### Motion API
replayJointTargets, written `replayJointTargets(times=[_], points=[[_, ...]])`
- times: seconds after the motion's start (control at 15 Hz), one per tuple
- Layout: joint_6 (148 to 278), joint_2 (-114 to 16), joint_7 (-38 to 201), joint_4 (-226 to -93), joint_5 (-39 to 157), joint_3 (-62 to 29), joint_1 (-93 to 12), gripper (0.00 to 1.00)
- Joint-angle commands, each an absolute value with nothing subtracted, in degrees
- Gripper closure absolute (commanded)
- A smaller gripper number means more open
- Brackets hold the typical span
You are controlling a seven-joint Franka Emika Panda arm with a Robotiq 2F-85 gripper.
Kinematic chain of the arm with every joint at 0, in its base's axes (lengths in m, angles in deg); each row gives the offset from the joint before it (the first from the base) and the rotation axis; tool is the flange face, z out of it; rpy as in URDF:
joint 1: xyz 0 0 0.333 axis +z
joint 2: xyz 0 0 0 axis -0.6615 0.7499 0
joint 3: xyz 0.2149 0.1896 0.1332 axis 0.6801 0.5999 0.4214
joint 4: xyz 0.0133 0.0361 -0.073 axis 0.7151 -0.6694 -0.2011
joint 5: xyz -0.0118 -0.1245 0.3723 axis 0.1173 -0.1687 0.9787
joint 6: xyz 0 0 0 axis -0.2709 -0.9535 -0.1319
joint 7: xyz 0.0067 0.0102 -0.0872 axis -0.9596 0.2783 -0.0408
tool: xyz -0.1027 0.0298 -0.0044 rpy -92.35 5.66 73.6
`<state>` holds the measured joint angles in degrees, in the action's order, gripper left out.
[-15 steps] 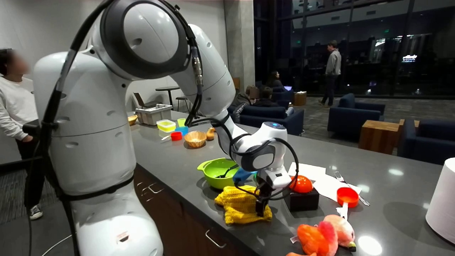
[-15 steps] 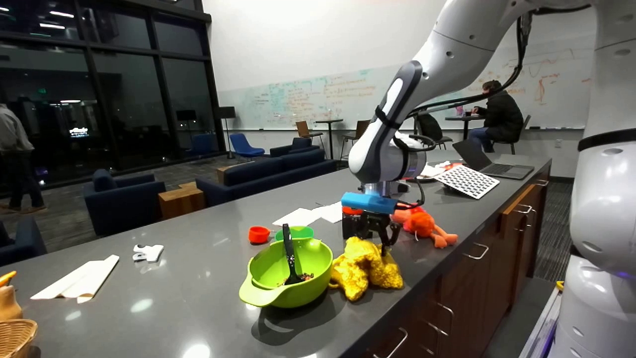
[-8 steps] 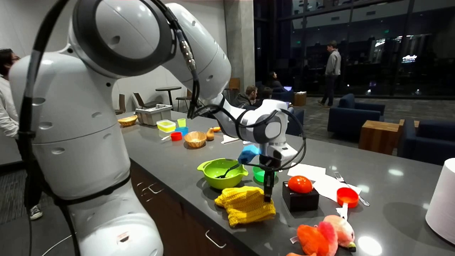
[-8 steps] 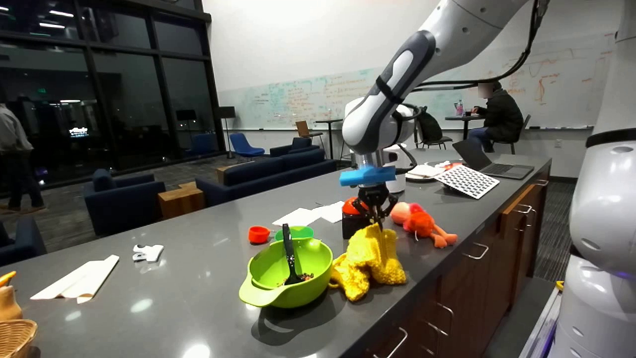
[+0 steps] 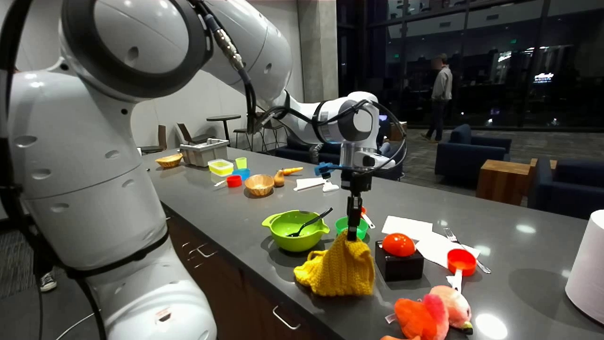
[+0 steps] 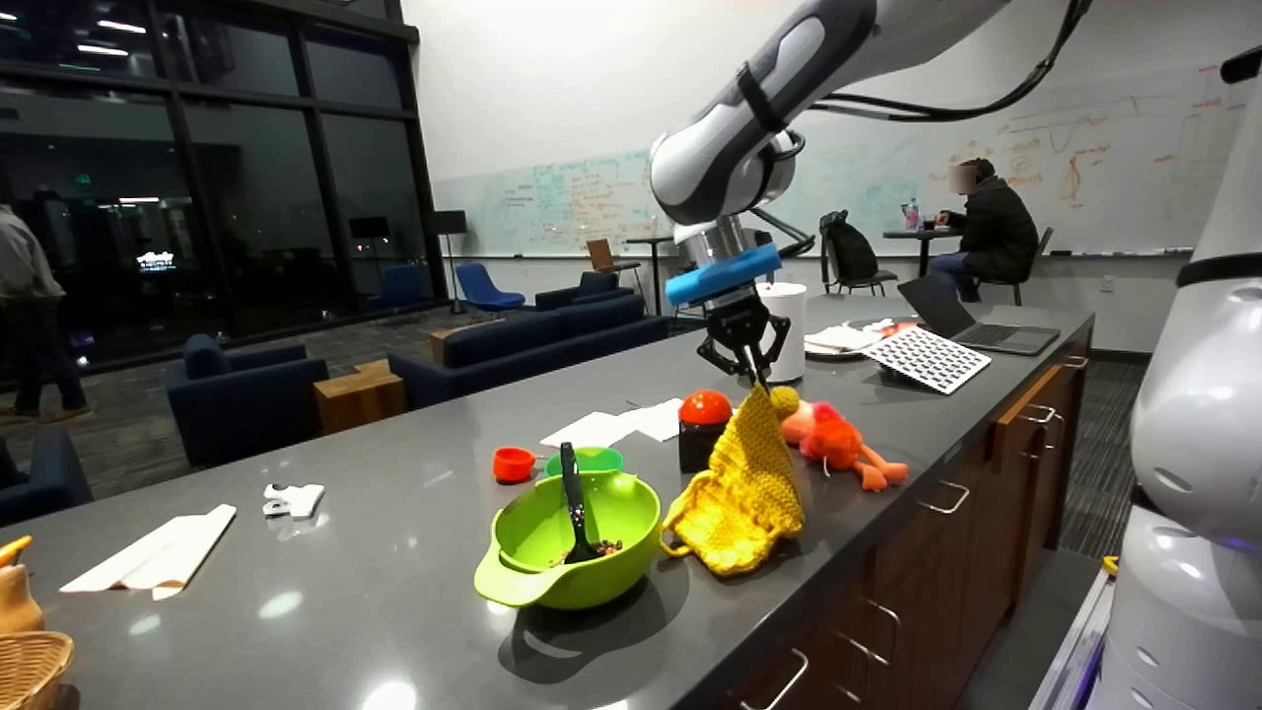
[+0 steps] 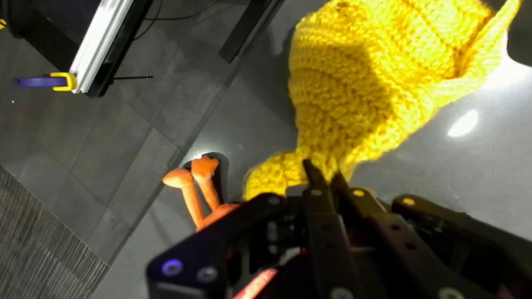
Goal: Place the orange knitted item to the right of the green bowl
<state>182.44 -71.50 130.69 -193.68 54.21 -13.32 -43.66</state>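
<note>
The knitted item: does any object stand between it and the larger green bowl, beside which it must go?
Nothing visible does in either exterior view: the knitted item, pinched by the gripper, and the larger green bowl have no object between them.

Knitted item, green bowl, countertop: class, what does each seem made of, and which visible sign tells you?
Knitted item: soft yarn, wool or acrylic unclear; matte, with fuzzy edges and rows of stitches.
Green bowl: probably plastic; smooth, slightly glossy, evenly lime-coloured.
Countertop: perhaps polished stone or composite; glossy, showing bright reflections.

Downward end effector (image 7: 323, 167), jaws nearly together
</note>
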Motion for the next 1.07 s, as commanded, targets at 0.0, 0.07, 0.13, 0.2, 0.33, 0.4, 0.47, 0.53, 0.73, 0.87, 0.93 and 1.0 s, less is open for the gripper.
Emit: replayJointTargets(times=[0.0, 0.07, 0.13, 0.2, 0.33, 0.4, 0.47, 0.53, 0.73, 0.87, 0.93, 1.0], points=[[178.62, -69.28, 126.47, -190.0, 54.27, -13.0, -43.57, 0.99], [178.51, -68.68, 125.26, -189.52, 54.61, -13.05, -43.55, 0.99], [178.16, -68.21, 124.38, -189.12, 54.7, -13.14, -43.57, 0.99], [178.2, -67.59, 123.58, -188.93, 54.88, -13.32, -43.67, 0.99], [177.62, -66.83, 122.79, -188.53, 55.07, -13.52, -43.69, 0.81], [177.62, -66.52, 122.36, -188.5, 55.14, -13.64, -43.7, 0.7], [177.5, -66.3, 122.14, -188.37, 55.27, -13.74, -43.68, 0.65], [177.54, -66.07, 122.02, -188.22, 55.4, -13.79, -43.65, 0.6], [177.62, -65.79, 121.6, -187.62, 55.67, -13.79, -43.51, 0.4], [178.05, -65.59, 120.91, -187.14, 56.19, -13.71, -43.38, 0.26], [178.81, -65.65, 120.19, -187.15, 57.17, -13.72, -43.35, 0.19], [180.28, -65.74, 119.36, -187.47, 58.76, -13.75, -43.34, 0.11]])
